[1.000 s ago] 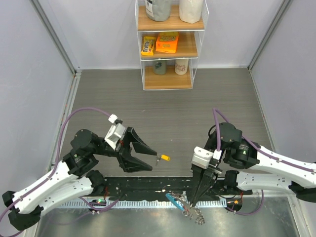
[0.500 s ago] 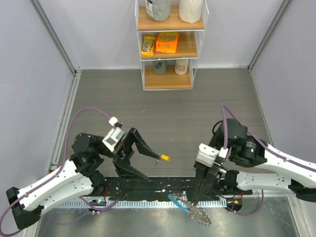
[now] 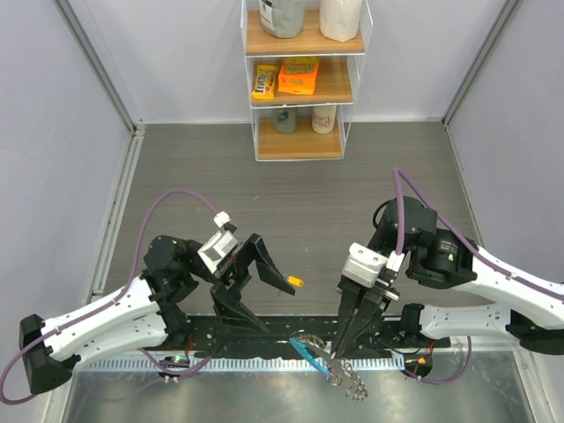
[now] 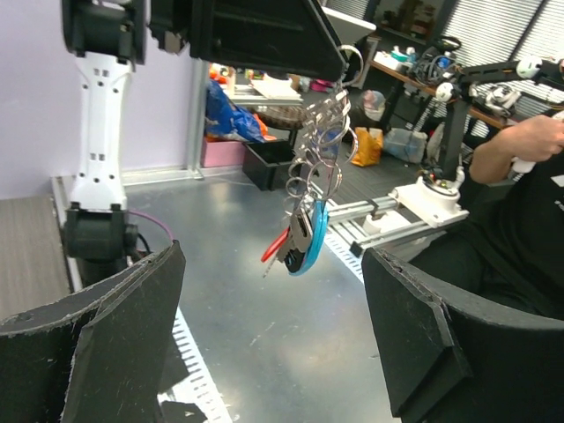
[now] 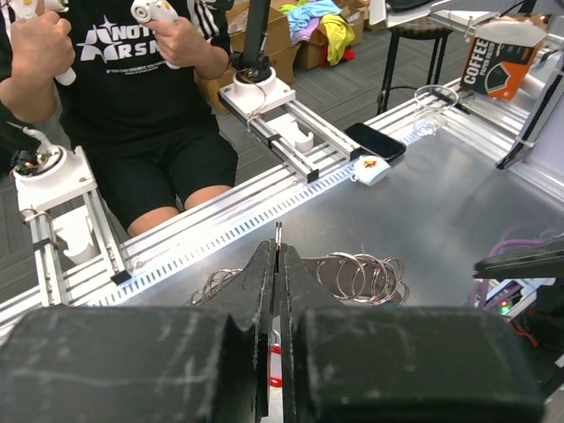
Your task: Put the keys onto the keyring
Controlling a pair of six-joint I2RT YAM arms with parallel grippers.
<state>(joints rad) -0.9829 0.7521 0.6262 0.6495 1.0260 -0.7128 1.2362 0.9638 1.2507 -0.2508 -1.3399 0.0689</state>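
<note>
The keyring (image 3: 342, 374) is a bunch of silvery loops with a blue crescent tag (image 3: 307, 353), and it hangs from my right gripper (image 3: 337, 357), which is shut on one loop. The right wrist view shows that loop pinched between the shut fingers (image 5: 278, 251). In the left wrist view the keyring (image 4: 322, 150) dangles with the blue tag (image 4: 317, 240) and a red key (image 4: 277, 245) at its lower end. A yellow key (image 3: 296, 283) lies on the table by my left gripper (image 3: 275, 308), which is open and empty and faces the keyring.
A shelf unit (image 3: 303, 84) with snack packs and jars stands at the back. A black base strip (image 3: 282, 339) and a slotted metal rail (image 3: 247, 361) run along the near edge. Grey walls close both sides. A seated person (image 5: 132, 106) is beyond the rail.
My left gripper has turned and moved nearer the front edge, toward the keyring, with its jaws spread wider. The yellow key has stayed in place. My right gripper has shifted a little with the keyring.
</note>
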